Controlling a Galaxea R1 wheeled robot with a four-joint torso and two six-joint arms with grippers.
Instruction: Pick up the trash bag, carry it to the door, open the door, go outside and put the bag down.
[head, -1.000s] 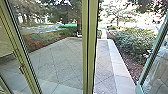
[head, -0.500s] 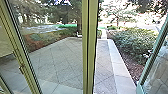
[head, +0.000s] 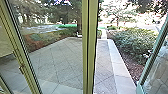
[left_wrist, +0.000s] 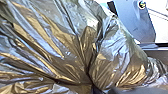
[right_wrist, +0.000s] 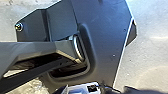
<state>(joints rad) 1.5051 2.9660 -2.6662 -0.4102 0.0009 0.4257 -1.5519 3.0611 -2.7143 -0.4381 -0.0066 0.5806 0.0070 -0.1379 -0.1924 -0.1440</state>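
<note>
Left jaws gripping trash bag (left_wrist: 115, 55) at gathered folds; right jaws: cannot tell state.

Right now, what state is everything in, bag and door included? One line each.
Trash bag: creased, gathered into tight folds; can't tell if tied.
Door: open, its glass leaf standing away from the post, paving reached through the gap.
Post: upright.
Paving: outside, looks dry.
Shrub: in leaf, beyond the paving's pale edge.
</note>
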